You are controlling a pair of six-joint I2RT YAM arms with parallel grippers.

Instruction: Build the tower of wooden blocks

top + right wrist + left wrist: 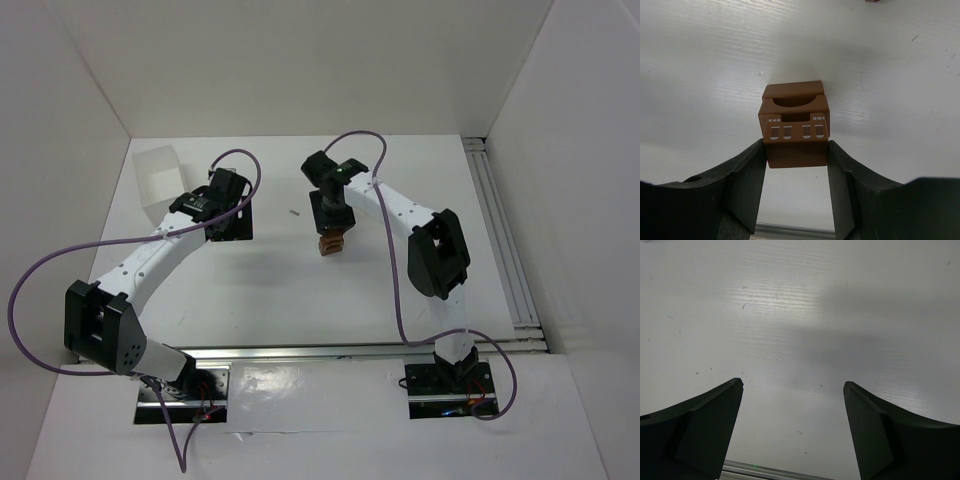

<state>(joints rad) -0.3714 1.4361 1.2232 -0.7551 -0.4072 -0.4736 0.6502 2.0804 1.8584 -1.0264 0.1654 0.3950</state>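
Two black fingers of the right gripper (796, 144) pinch the sides of a reddish-brown wood block (795, 127) with small white window marks. A second brown piece (792, 91) with a curved notch shows just beyond it at 12 o'clock, and whether the pair rests on the table (280, 290) cannot be told. In the top view the held block sits near the table's middle, with the left gripper (792, 385) well apart at its 10 o'clock, fingers spread wide over bare surface, and a white tray (160, 178) in the table's 10 o'clock corner.
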